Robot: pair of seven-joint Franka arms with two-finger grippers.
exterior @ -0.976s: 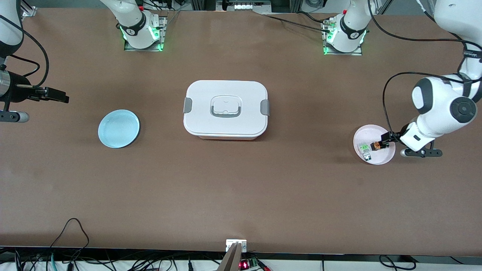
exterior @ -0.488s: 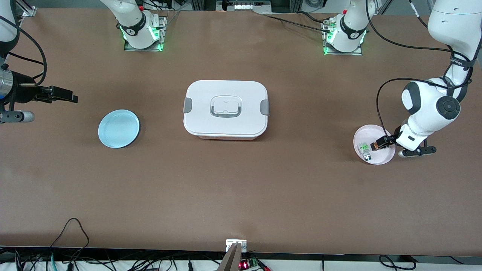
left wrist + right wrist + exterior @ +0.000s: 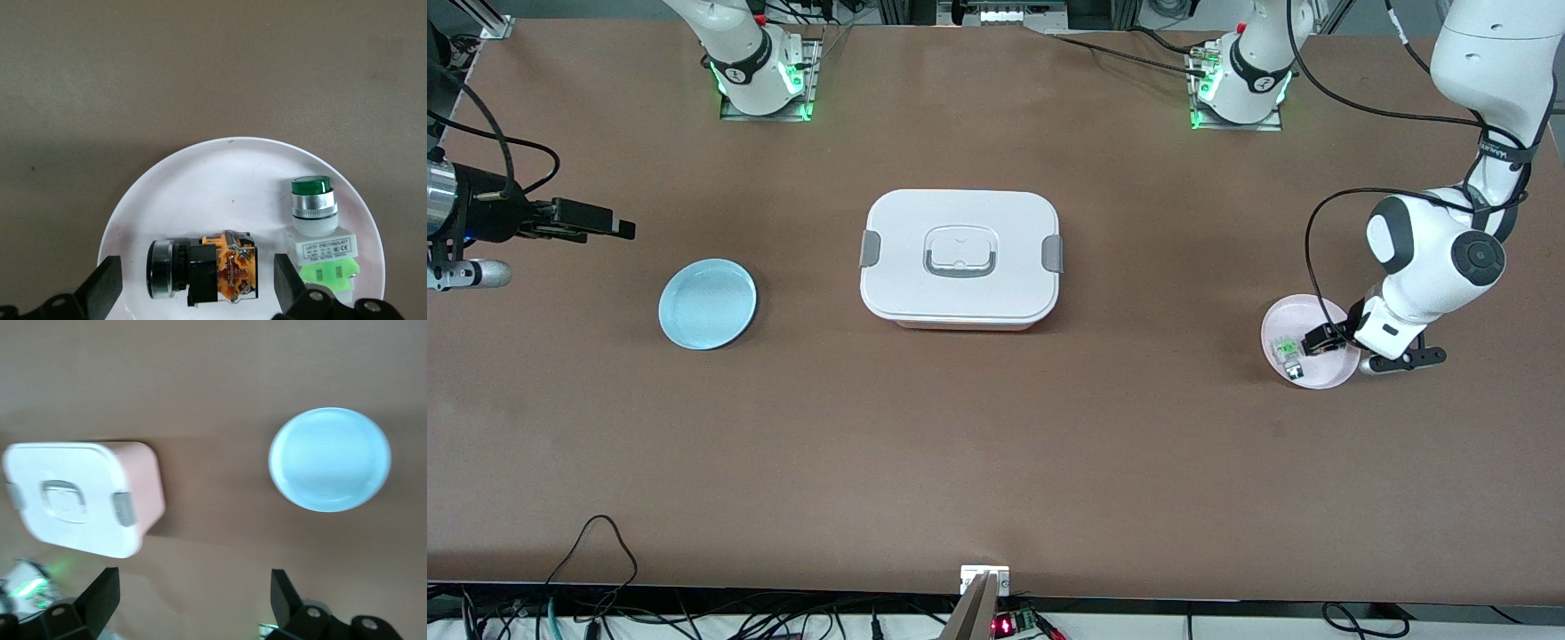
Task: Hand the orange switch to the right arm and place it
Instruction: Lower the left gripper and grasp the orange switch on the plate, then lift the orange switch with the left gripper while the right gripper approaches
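Now | brown table [image 3: 996, 444] | left claw [image 3: 193, 293] open astride orange switch [image 3: 200, 272] | right claw [image 3: 600, 222] open, aloft

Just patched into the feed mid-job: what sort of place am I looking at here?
Most likely a robotics lab bench: two white arms bolted to a brown table, loose cables along its edges, and staged props, a white lidded box, a blue plate and a pink plate holding the orange switch.

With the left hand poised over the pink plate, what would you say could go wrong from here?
1. The green switch lies right beside the orange switch on the pink plate; a finger of the open left hand might nudge it as it closes.
2. The orange switch is small and lies on its side, so it could slip or twist when gripped.
3. The right hand is moving over bare table, so the handover spans a long carry.
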